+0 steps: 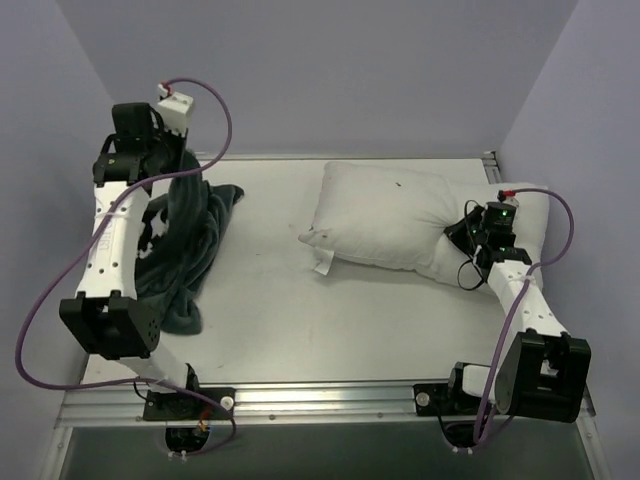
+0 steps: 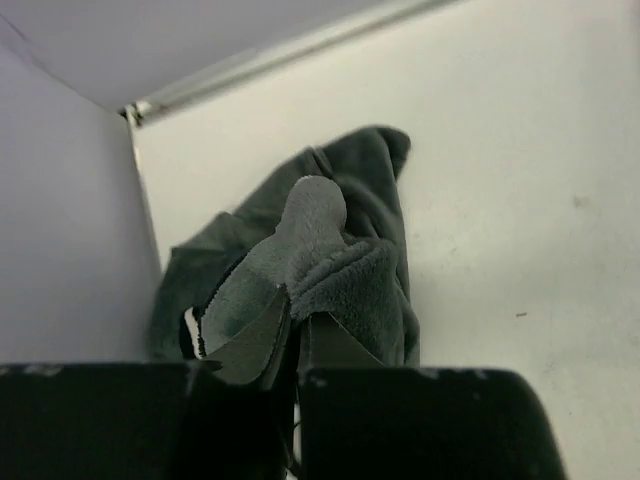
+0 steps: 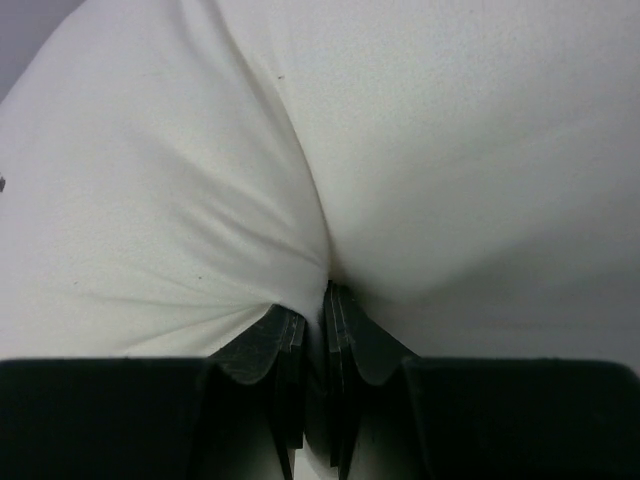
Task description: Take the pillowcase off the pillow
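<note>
The pillowcase [image 1: 185,240] hangs in a dark grey-green heap at the table's left, a bit of zebra stripe showing. My left gripper [image 1: 165,160] is shut on its upper fold and holds it up; in the left wrist view the cloth [image 2: 330,270] bunches over the shut left gripper [image 2: 297,318]. The white pillow [image 1: 390,215] lies bare at the right, its small tag [image 1: 322,265] at the near left corner. My right gripper [image 1: 472,232] is shut on a pinch of the pillow's right part; in the right wrist view the pillow's cloth [image 3: 200,200] puckers into my right gripper [image 3: 318,308].
Grey walls [image 1: 300,70] close the table at the back and both sides. A metal rail [image 1: 330,395] runs along the near edge by the arm bases. Bare tabletop [image 1: 270,300] lies between pillowcase and pillow.
</note>
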You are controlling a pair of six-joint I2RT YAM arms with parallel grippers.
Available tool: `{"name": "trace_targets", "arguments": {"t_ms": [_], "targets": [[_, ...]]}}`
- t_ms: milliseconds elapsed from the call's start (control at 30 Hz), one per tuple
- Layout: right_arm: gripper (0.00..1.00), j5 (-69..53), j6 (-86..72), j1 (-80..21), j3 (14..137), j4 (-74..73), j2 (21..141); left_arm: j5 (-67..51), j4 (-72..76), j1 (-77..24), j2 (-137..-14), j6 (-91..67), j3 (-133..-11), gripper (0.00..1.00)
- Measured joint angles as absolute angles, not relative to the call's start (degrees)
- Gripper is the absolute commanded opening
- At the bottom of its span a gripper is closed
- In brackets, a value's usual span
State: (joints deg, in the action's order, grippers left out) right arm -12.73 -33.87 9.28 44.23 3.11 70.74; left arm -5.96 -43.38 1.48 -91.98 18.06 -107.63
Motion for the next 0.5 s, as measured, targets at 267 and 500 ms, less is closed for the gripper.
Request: {"name": "trace_targets", "arguments": {"t_ms": [267,500], "targets": [[1.00,-9.4,-35.5,4.5,50.5,-0.7,73.2,-1.7,-42.0,1.1,-103.0,17.0,-97.7,0.94],[1.00,-4.4,-27.7,2.9,59.1,-13.4,70.5,-1.2,-47.0,1.2,-100.0,13.7,-96.8,0.94]]}}
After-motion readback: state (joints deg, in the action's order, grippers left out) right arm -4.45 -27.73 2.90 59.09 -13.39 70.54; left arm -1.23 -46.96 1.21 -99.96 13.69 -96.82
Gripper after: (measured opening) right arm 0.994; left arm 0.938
